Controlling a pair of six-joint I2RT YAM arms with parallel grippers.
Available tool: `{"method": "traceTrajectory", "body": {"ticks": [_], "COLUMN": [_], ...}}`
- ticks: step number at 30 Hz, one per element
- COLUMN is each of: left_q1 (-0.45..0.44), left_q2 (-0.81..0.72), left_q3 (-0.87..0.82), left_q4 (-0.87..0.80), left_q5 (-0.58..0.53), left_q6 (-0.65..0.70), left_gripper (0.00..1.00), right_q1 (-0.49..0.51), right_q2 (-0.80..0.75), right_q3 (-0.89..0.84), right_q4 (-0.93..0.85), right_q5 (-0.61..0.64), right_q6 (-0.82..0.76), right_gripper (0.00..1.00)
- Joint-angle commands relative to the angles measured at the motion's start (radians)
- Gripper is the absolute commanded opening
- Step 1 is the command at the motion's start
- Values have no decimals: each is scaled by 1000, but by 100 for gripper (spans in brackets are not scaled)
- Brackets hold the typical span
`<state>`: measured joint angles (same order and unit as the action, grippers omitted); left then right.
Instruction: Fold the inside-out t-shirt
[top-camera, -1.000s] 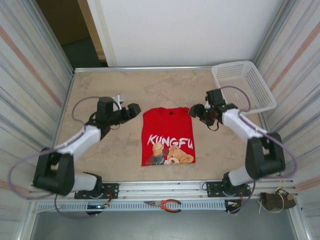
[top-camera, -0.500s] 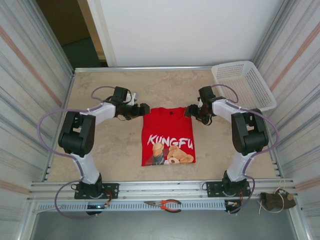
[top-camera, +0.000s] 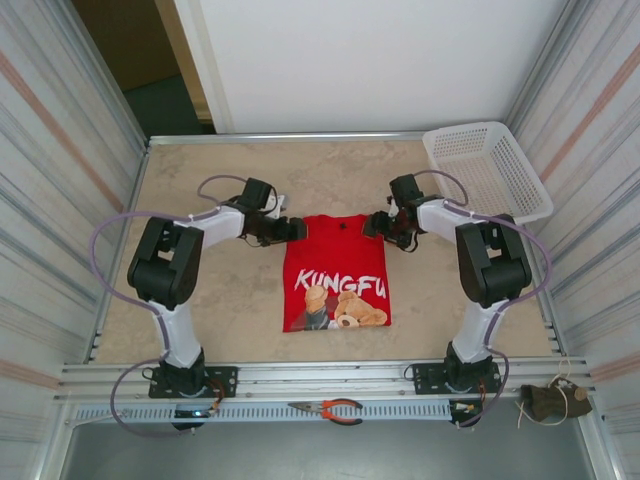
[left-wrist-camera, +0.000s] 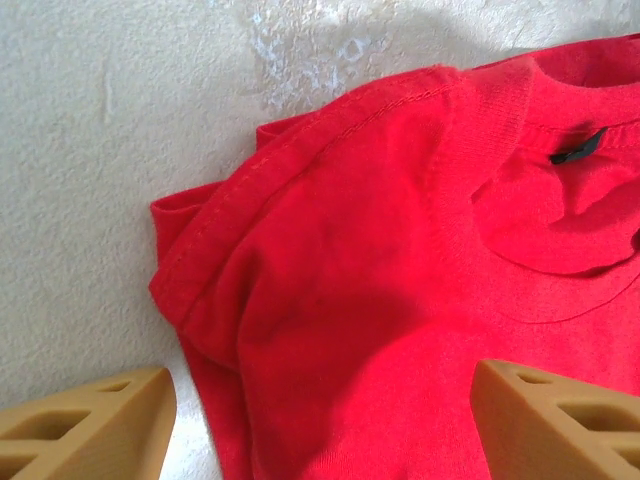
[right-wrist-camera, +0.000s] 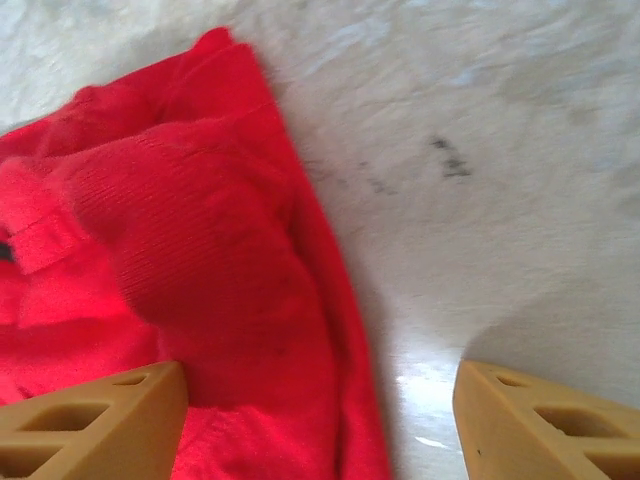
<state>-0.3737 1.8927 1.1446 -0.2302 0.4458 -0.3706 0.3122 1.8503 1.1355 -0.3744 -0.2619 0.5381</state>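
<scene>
The t-shirt (top-camera: 335, 265) lies flat in the middle of the table as a narrow rectangle, bear graphic and white lettering facing up, collar toward the far side. My left gripper (top-camera: 293, 230) is at its far left corner, open. In the left wrist view its tan fingers (left-wrist-camera: 90, 425) straddle the red shoulder seam (left-wrist-camera: 380, 250), with cloth lying between them. My right gripper (top-camera: 374, 224) is at the far right corner, also open. In the right wrist view one finger (right-wrist-camera: 90, 420) sits over the red cloth (right-wrist-camera: 180, 230) and the other over bare table.
A white plastic basket (top-camera: 487, 170) stands at the back right corner. Orange-handled pliers (top-camera: 330, 408) lie on the front rail. Striped walls close in both sides of the marbled table (top-camera: 220, 300).
Both arms have reached farther in, bringing each gripper from beside the shirt to its far corners. The shirt has not moved.
</scene>
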Motion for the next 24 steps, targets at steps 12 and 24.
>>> {"method": "traceTrajectory", "body": {"ticks": [12, 24], "left_q1": [19, 21], "left_q2": [43, 53], "left_q3": [-100, -167], "left_q4": [257, 375], "left_q5": [148, 197], "left_q6": [-155, -191], "left_gripper": [67, 59], "right_q1": [15, -5], "right_q2": [56, 67], "right_q3": [-4, -49], "right_q4": [68, 145], "right_q5": [-71, -134], "right_q6": [53, 97], "right_gripper": [65, 54]}}
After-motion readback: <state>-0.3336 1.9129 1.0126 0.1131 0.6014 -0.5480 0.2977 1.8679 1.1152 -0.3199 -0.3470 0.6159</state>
